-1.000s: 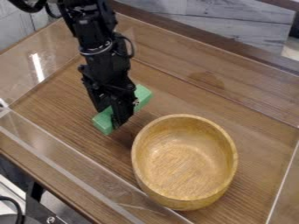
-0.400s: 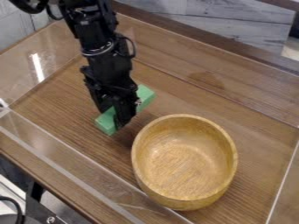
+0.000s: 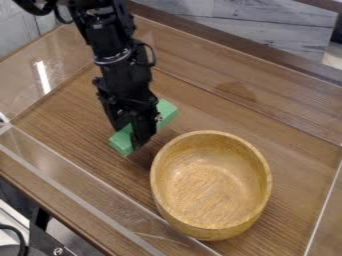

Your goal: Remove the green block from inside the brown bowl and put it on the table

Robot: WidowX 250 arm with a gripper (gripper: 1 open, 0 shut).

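Observation:
The green block (image 3: pixel 126 141) sits at table (image 3: pixel 254 95) level just left of the brown bowl (image 3: pixel 211 183), outside it. My black gripper (image 3: pixel 135 128) reaches down from above and is shut on the block, its fingers covering the block's middle so only the two ends show. Whether the block rests on the table or hangs just above it I cannot tell. The bowl stands upright with nothing in it, at the front right, a short gap away from the block.
Low clear plastic walls (image 3: pixel 80 195) edge the tabletop along the front and left. A grey marbled wall (image 3: pixel 267 30) runs behind the table. My arm (image 3: pixel 100 35) rises toward the upper left.
The block's lower end has slid slightly toward the front with the gripper; otherwise nothing has visibly moved.

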